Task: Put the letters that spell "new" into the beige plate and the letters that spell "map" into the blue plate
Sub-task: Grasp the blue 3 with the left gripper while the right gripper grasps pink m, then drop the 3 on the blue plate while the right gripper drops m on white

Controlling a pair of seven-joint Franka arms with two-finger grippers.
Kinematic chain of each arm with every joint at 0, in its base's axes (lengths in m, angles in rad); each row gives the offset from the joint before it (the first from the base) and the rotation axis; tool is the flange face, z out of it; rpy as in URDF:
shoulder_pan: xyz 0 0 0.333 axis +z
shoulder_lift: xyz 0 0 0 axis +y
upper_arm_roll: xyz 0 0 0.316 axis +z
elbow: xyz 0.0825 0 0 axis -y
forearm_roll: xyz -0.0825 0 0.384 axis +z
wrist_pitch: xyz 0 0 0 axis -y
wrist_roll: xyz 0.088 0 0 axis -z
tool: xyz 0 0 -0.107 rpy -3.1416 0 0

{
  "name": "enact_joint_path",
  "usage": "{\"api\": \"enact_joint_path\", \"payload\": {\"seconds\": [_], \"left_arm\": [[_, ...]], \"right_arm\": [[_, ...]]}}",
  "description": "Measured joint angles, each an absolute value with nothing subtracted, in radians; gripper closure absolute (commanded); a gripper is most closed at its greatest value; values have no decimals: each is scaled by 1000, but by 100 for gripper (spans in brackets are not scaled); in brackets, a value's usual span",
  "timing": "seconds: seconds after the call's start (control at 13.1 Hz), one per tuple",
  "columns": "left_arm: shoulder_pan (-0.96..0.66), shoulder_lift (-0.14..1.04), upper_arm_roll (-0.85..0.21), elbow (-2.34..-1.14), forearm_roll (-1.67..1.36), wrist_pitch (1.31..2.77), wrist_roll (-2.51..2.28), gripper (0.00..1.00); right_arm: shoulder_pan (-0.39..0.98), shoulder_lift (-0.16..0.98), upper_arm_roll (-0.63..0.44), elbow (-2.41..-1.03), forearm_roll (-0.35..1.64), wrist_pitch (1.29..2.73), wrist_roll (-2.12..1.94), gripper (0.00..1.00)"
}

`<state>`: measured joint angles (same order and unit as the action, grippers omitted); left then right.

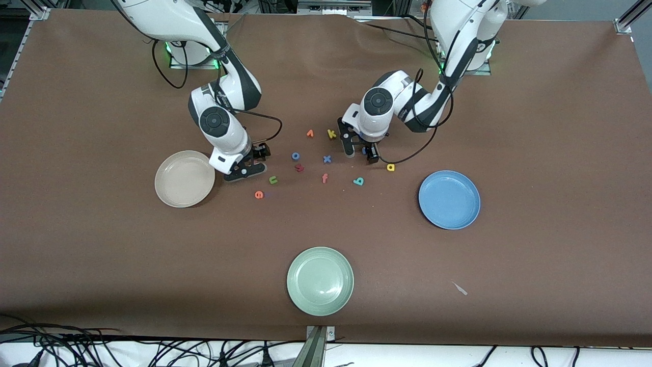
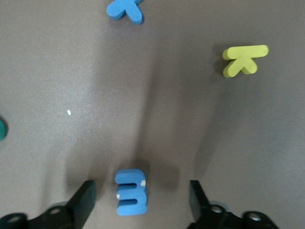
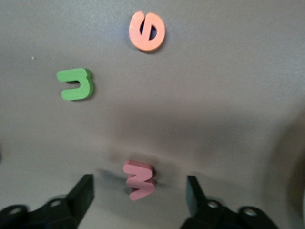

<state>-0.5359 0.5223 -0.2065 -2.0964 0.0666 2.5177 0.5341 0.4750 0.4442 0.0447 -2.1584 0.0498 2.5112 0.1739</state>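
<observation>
Low over the table, my left gripper point(image 1: 360, 153) point(image 2: 142, 196) stands open astride the light blue m point(image 2: 130, 192), a gap on each side. My right gripper point(image 1: 254, 162) point(image 3: 139, 190) is open too, straddling the pink w point(image 3: 139, 179) beside the beige plate point(image 1: 184, 178); its fingers do not touch the letter. The green n point(image 1: 273, 179) point(image 3: 75, 84) and orange e point(image 1: 259, 194) point(image 3: 147, 31) lie nearer the front camera than that gripper. The yellow a point(image 1: 390, 166) lies between my left gripper and the blue plate point(image 1: 449, 199), and the teal p lies nearer the front camera than that gripper.
Other letters lie between the grippers: a yellow k point(image 1: 331, 134) point(image 2: 244, 59), blue x point(image 1: 327, 159) point(image 2: 125, 9), blue o point(image 1: 295, 156), dark red letter point(image 1: 299, 167), red-orange f point(image 1: 324, 178). A pale green plate point(image 1: 320, 281) sits near the front edge.
</observation>
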Motion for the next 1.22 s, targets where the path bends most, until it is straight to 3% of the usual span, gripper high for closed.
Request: {"api": "enact_joint_path", "payload": {"seconds": [0.15,0.23,0.53,0.92,1.07,1.22], "left_arm": [[-536,524,-204,-2095,74,2527,534,87],[-535,524,-203,-2093,74,2530,534,96],[-534,515,-206,-2091,74,2528,534,100],[-531,485,-204,-2075,75,2456,534,100],[-529,457,-203,-2056,75,2381,534,100],[-525,419,-200,-2001,75,2226,534,100]], "right_arm": [[479,450,45,-2158,50,2512,174,42],[480,452,45,-2158,50,2512,174,43],[480,453,44,-2158,49,2513,173,54],[479,455,41,-2158,42,2521,173,87],[480,455,41,-2155,42,2524,173,95],[480,452,37,-2143,42,2514,173,96]]}}
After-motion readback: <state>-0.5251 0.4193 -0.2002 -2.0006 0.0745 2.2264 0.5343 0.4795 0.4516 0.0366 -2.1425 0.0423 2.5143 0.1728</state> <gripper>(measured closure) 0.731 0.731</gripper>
